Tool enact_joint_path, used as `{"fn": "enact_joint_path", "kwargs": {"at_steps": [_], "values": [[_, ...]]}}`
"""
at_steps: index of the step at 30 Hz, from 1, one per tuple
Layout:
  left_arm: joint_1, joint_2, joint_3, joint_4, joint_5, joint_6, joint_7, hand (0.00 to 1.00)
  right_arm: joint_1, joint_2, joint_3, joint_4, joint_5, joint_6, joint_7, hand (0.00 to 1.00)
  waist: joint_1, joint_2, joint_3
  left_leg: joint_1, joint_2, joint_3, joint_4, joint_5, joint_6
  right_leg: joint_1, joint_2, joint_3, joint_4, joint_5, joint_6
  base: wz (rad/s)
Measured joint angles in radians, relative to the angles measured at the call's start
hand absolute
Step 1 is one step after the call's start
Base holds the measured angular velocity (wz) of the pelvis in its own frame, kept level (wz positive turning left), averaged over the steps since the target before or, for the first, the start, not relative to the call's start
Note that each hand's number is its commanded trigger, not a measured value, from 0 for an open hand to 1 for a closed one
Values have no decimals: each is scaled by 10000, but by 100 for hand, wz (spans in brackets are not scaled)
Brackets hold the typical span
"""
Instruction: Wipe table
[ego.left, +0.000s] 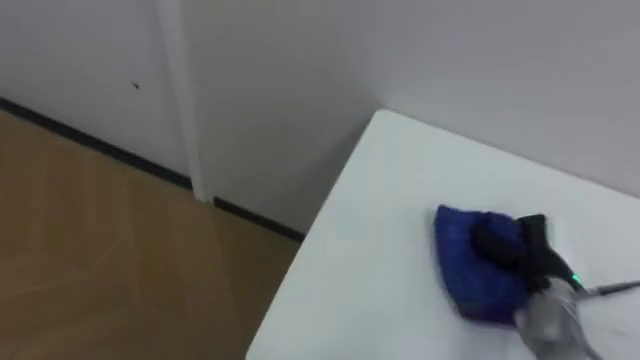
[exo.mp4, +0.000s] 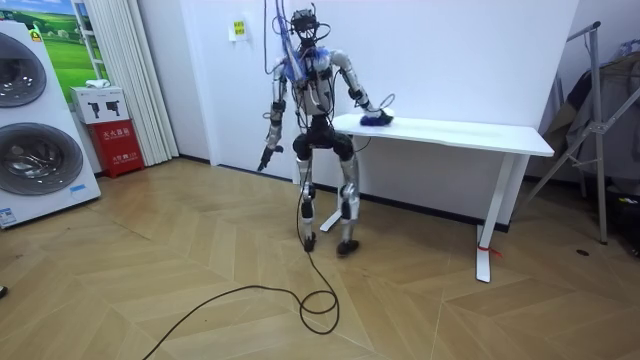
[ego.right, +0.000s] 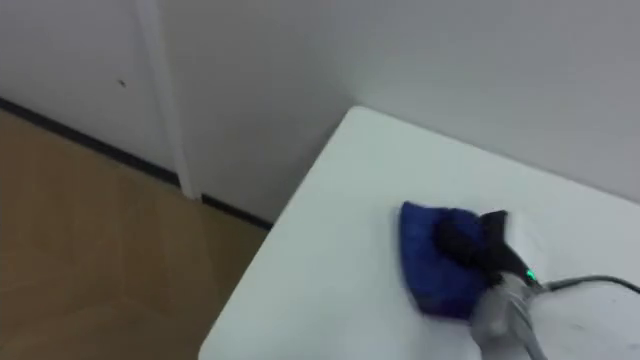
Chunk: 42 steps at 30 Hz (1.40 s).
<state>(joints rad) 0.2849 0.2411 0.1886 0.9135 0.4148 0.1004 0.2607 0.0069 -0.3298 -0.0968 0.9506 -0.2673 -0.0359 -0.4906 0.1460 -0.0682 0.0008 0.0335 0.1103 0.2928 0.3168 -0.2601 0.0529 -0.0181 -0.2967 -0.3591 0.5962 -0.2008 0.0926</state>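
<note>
A crumpled blue cloth (ego.left: 462, 268) lies on the white table (ego.left: 370, 250) near its left end, a little in from the far edge. My right hand (ego.left: 500, 243) rests on top of the cloth with its dark fingers curled into it, the forearm coming in from the lower right. In the room view I stand at the end of the table (exo.mp4: 470, 133) at the room view's left, right arm stretched over to the cloth (exo.mp4: 377, 119). My left hand (exo.mp4: 265, 158) hangs down by my side, away from the table.
A white wall with a dark baseboard (ego.left: 100, 145) runs close behind the table's left end. Wooden floor (ego.left: 110, 260) lies left of it. Two washing machines (exo.mp4: 35, 130) and a red box (exo.mp4: 120, 148) stand at the room view's left, a metal rack (exo.mp4: 600, 120) at its right.
</note>
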Motion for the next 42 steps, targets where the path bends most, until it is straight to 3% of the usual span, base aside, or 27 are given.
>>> {"fn": "enact_joint_path", "kwargs": {"at_steps": [1, 2, 3, 4, 5, 6, 10, 12, 13, 14, 15, 16, 17, 19, 20, 21, 22, 25, 27, 29, 30, 31, 32, 34, 38, 40, 42], "values": [[-45, 130, 146, -11, 100, -87, 23, 0, 257, -28, -196, 126, 285, 0, -54, 100, -3, -15, -10, -57, 180, 166, 185, -90, -61, 7, -268, 40, -31, 35, 12, 3], [27, 380, 305, -32, 119, -215, 85, 0, 513, -79, -444, 400, 692, 4, -149, 100, -15, -18, -12, -82, 609, 518, 588, -324, -220, 41, -769, 53, -183, 186, 60, -43], [118, 534, 443, -32, 108, -221, 114, 0, 738, -106, -468, 542, 900, 7, -163, 100, -37, 17, -37, -169, 1057, 568, 1055, -583, -406, 112, -1040, 107, -636, 392, 129, -53], [141, 626, 507, -20, 96, -218, 151, 0, 893, -96, -480, 540, 1018, 8, -162, 100, -35, 2, -49, -238, 1244, 527, 1299, -685, -533, 199, -1104, 123, -937, 517, 158, -38], [150, 774, 543, -34, 99, -195, 183, 0, 1145, -65, -517, 525, 1080, 7, -144, 100, -81, -31, -70, -404, 1615, 350, 1754, -869, -769, 391, -1223, 42, -1541, 715, 205, -17], [108, 902, 525, -127, 81, -204, 177, 0, 1166, -20, -560, 453, 1057, 8, -52, 100, -112, -24, -74, -610, 2034, 214, 2249, -1038, -1018, 556, -1191, -2, -1925, 905, 208, -12], [-216, 899, 24, -106, -220, -221, 83, 0, 883, 150, -96, -397, 510, 165, 372, 100, -65, -134, -103, -885, 2871, -33, 2857, -977, -1682, 673, -945, 315, -2564, 1529, 307, -17], [-345, 684, -25, 46, -572, -253, -72, 0, 140, 295, 444, -1276, -670, 647, 722, 100, 166, -133, -102, -888, 3502, 62, 2796, -606, -2350, 411, -330, 185, -2449, 1697, 271, -49], [-393, 651, -80, 115, -624, -252, -112, 0, -108, 304, 670, -1543, -1016, 788, 858, 100, 239, -143, -95, -889, 3639, 72, 2737, -483, -2499, 330, -103, 2, -2309, 1690, 270, -51], [-368, 544, -186, 83, -659, -230, -186, 0, -643, 301, 1041, -1961, -1631, 879, 1208, 100, 372, -122, -102, -931, 3787, 22, 2613, -245, -2730, 78, 77, -622, -1848, 952, 668, -53], [-354, 282, -415, -130, -767, -193, -325, 0, -1210, 303, 1315, -2264, -2257, 974, 1486, 100, 523, 38, -3, -1119, 3851, -578, 2621, -201, -2375, -434, 190, -682, -1067, 300, 312, -25], [-290, 90, -685, -257, -769, -194, -445, 0, -1475, 303, 1522, -2618, -2808, 1009, 1692, 100, 453, 167, 7, -1637, 3439, -954, 2969, -222, -1990, -673, 290, -923, -753, -60, 47, 9], [-241, 47, -865, -307, -768, -202, -507, 0, -1507, 305, 1549, -2778, -3023, 1010, 1795, 100, 412, 187, 2, -1843, 3049, -1036, 3145, -282, -1898, -705, 309, -1006, -741, -200, 77, 52], [62, -51, -1142, -463, -796, -180, -595, 0, -1649, 167, 1584, -2875, -3078, 944, 2198, 100, 350, 182, 27, -2005, 1287, -1031, 3119, -520, -1483, -588, 321, -1142, -977, -312, -35, 41], [141, -51, -1130, -482, -791, -163, -613, 0, -1650, 92, 1585, -2835, -3018, 867, 2228, 100, 349, 198, 39, -1962, 870, -1028, 2935, -564, -1372, -541, 376, -1133, -1122, -257, -77, 22], [351, -33, -1075, -573, -793, -130, -637, 0, -1628, 3, 1577, -2595, -2767, 699, 2195, 100, 368, 237, 44, -1726, 209, -948, 2412, -500, -976, -459, 552, -1125, -1486, -169, -113, 8], [481, -20, -1016, -616, -796, -129, -658, 0, -1534, 8, 1575, -2453, -2633, 589, 2154, 100, 389, 261, 56, -1533, 67, -945, 2048, -367, -709, -374, 630, -1127, -1689, -126, -134, -3], [823, -162, -530, -513, -1022, -134, -713, 0, -1237, 1, 1293, -1722, -2283, -214, 1629, 100, 231, 261, 46, -890, -95, -1002, 764, 81, -730, 117, 979, -1140, -2594, 160, -99, 5], [1020, -232, -58, -504, -933, -147, -710, 0, -475, -119, 670, -1320, -1948, -525, 1051, 100, -70, 99, -82, -394, -294, -1172, 69, 249, -727, 743, 1087, -1137, -3154, 245, -45, 44], [1072, -248, 435, -454, -664, -162, -691, 0, 359, -187, -55, -1280, -1563, -589, 707, 100, -184, -127, -159, -218, -388, -1354, -119, 251, -727, 1089, 1141, -1217, -3439, 288, -15, 39], [1130, -239, 865, -535, -505, -177, -655, 0, 813, -182, -465, -1240, -1267, -620, 617, 100, -301, -319, -148, -164, -414, -1464, -195, 246, -731, 1274, 1196, -1318, -3592, 329, 28, 29], [1038, -236, 1169, -627, -487, -189, -528, 0, 1017, -182, -767, -1094, -1068, -622, 578, 100, -453, -529, -73, -259, -444, -1601, -215, 302, -740, 1315, 1209, -1405, -3629, 390, 20, 28], [991, -232, 1262, -644, -482, -194, -466, 0, 1068, -184, -861, -976, -994, -621, 567, 100, -494, -588, -55, -311, -454, -1686, -194, 325, -742, 1317, 1227, -1424, -3646, 428, 21, 28], [955, -178, 1279, -602, -480, -192, -354, 0, 1251, -169, -1022, -620, -793, -594, 569, 100, -595, -667, -114, -278, -451, -1878, -105, 306, -750, 1527, 1306, -1411, -3786, 508, 37, 17], [508, -205, 492, -347, -491, -184, -225, 0, 778, -177, -813, -631, -497, 96, 570, 100, -173, -464, -172, -86, -343, -1739, -22, 185, -821, 1595, 1397, -1090, -3784, 599, -52, -23], [319, -258, 290, -177, -490, -155, -172, 0, 201, -100, -352, -677, -554, 695, 584, 100, 213, -415, -148, -74, -325, -1831, -28, 190, -830, 1397, 1563, -791, -3792, 736, -223, -66], [170, -275, -160, -83, -485, 50, -182, 0, -764, 232, 834, -1498, -1378, 1586, 1093, 100, 612, -355, -141, -225, -327, -2157, -4, 192, -832, 990, 1826, -485, -3761, 909, -481, -78]]}}
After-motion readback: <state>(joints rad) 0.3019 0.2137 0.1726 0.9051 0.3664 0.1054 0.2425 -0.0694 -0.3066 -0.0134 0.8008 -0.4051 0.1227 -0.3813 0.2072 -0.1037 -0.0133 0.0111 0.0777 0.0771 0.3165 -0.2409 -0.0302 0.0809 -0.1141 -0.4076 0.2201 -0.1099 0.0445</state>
